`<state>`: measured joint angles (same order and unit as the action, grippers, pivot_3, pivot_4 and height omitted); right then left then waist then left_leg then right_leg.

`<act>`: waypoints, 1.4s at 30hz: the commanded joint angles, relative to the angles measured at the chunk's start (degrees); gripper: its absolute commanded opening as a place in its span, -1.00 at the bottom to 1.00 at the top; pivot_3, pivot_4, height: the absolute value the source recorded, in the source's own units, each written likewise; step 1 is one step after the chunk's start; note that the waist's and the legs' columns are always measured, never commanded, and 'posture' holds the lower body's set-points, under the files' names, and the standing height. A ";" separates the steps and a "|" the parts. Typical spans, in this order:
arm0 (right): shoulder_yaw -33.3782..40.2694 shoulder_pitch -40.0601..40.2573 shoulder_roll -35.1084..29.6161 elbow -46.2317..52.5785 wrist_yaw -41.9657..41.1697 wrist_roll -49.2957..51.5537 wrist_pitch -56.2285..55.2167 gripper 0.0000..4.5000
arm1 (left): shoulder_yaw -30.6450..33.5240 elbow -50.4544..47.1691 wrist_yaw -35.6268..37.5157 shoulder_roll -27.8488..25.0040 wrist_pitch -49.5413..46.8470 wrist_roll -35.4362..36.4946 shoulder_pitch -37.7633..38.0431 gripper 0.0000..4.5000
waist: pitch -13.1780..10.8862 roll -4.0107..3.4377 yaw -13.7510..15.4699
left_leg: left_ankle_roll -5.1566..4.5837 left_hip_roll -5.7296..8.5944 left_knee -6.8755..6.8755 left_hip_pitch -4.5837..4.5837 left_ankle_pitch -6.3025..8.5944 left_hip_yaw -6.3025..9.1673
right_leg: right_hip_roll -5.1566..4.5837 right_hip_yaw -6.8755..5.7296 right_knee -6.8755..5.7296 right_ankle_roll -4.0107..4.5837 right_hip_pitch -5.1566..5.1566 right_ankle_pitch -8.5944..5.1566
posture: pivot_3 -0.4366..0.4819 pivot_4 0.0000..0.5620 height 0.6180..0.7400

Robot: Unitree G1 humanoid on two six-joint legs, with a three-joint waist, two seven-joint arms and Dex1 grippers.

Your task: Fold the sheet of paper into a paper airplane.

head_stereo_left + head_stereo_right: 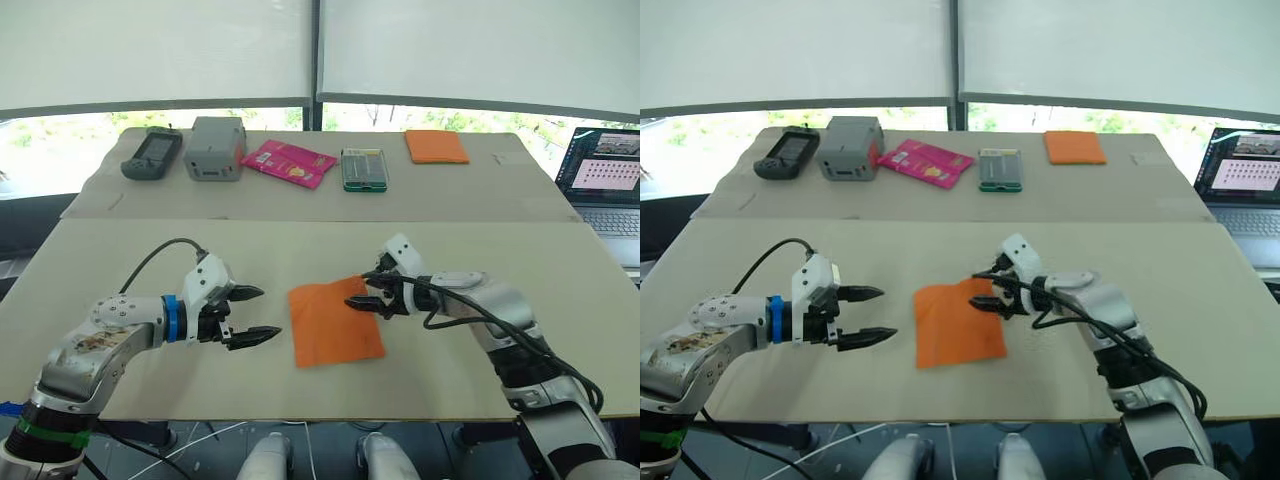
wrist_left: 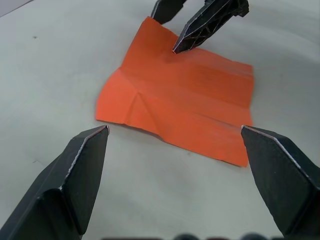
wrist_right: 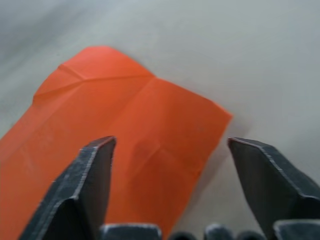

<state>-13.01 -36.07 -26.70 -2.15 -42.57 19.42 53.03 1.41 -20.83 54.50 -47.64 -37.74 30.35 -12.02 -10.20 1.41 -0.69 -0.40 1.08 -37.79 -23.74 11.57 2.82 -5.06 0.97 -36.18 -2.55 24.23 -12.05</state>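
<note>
Orange sheet of paper (image 1: 334,322) — creased, unfolded — lies flat on the table (image 1: 150,250).

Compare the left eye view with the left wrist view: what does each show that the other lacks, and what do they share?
Left eye alone: the laptop, the orange pad and the pink packet. Left wrist alone: the creases in the sheet of paper up close. Shared: the paper flat on the table, the open left gripper, and the open right gripper at its far edge.

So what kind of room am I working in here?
Probably an office or lab by a window: drawn roller blinds with greenery below them, a laptop open at the side, and long tables carrying small devices and an orange pad.
</note>
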 commanded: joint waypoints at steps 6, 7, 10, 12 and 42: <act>3.83 -0.13 7.82 0.76 1.78 6.10 7.77 -0.61 | 4.60 -2.57 -1.50 -0.44 1.23 0.12 2.70 1.00 | 0.00 -0.01 -0.38 | 0.00 -0.08 0.00 0.10 0.00 0.00 | 0.20 0.00 -0.02 0.11 -0.01 0.06 | -0.05 -0.47 1.00; 4.06 -0.28 8.85 0.44 2.42 6.07 7.93 -0.76 | 4.67 -2.64 -1.62 -0.42 1.23 0.14 2.76 1.00 | 0.00 -0.01 -0.40 | 0.00 -0.12 0.00 0.11 0.00 0.00 | 0.25 0.01 -0.04 0.13 0.00 0.07 | -0.05 -0.47 1.00; 4.39 -1.25 12.33 -0.56 4.54 5.70 7.84 -0.98 | 4.97 -2.96 -1.93 -0.33 1.19 0.33 3.05 1.00 | 0.00 -0.01 -0.37 | 0.00 -0.15 0.01 0.11 0.00 0.03 | 0.32 0.02 -0.05 0.16 0.01 0.09 | -0.05 -0.47 1.00; 4.85 -2.07 14.56 -1.13 5.96 5.74 8.20 -0.98 | 5.22 -3.19 -2.06 -0.32 1.18 0.43 3.31 1.00 | -0.01 -0.02 -0.41 | 0.00 -0.15 0.01 0.11 0.00 0.03 | 0.33 0.03 -0.05 0.17 0.02 0.09 | -0.05 -0.47 1.00; 3.06 -10.46 10.41 -14.65 -2.28 -0.26 -4.59 -1.00 | 2.60 4.25 -0.19 5.65 9.91 -2.15 0.20 -0.11 | -0.01 -0.03 -0.82 | 0.02 -0.48 0.05 0.16 0.00 -0.03 | 0.69 0.07 -0.03 0.37 0.05 0.20 | -0.05 -0.47 1.00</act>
<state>-10.49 -45.81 -15.69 -20.25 -43.76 19.22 50.40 3.78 -16.50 53.54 -42.13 -29.82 28.31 -10.49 -10.21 1.38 -1.52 -0.38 0.59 -37.74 -23.58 11.57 2.79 -4.37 1.03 -36.21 -2.18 24.27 -11.85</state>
